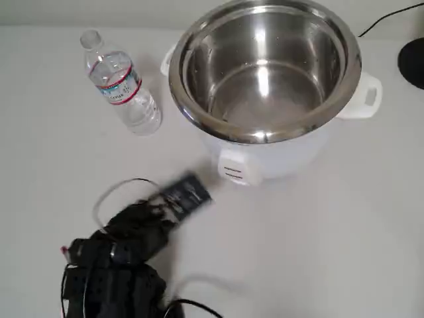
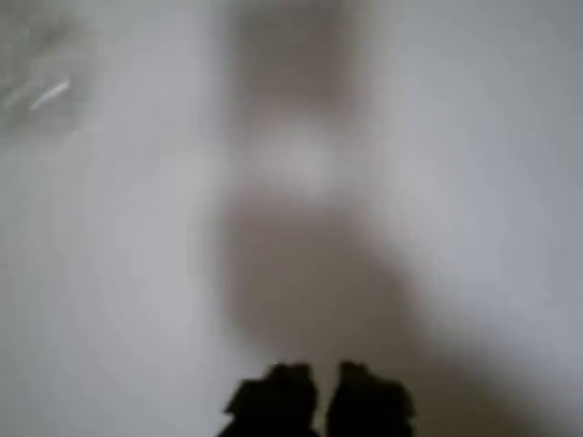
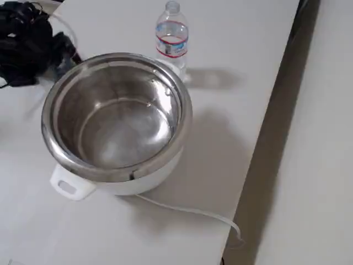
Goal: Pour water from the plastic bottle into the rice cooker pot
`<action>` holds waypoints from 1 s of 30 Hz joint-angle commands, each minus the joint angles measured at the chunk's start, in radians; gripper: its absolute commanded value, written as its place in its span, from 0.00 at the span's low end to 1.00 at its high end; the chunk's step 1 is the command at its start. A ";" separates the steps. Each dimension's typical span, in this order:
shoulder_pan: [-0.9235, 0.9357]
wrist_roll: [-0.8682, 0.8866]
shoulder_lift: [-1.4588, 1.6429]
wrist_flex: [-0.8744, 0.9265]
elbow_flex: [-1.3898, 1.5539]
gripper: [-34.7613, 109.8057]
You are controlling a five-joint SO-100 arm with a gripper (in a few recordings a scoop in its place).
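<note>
A small plastic bottle (image 1: 121, 85) stood upright and uncapped-looking, though its top was too small to judge, at the upper left of the overhead view on a white desk (image 1: 318, 238). The rice cooker pot (image 1: 265, 66) sat just beside it to the right, its steel bowl gleaming. The black end effector (image 1: 187, 196) hovered low in the lower left of that frame, well apart from the bottle and empty. In the blurred wrist view its two fingertips (image 2: 273, 396) sat close together with a thin gap, so it appeared nearly closed.

The bottle looked light, thin-walled and likely to flex or slip under a hard squeeze. The ribbed body around or just below the red-banded label seemed the surest place to take hold. The water (image 1: 139, 112) was barely discernible through the clear plastic. A white cord (image 3: 187, 210) trailed from the cooker toward the desk's edge in the fixed view.
</note>
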 commanded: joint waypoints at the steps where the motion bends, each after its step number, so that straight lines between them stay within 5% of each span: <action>1: -0.175 -0.120 0.015 -0.267 0.026 0.39; 12: -0.029 -0.367 -0.905 -1.341 -0.120 0.57; 25: 0.058 -0.624 -1.709 -1.875 -0.526 0.60; 30: 0.077 -0.657 -1.801 -1.905 -0.663 0.61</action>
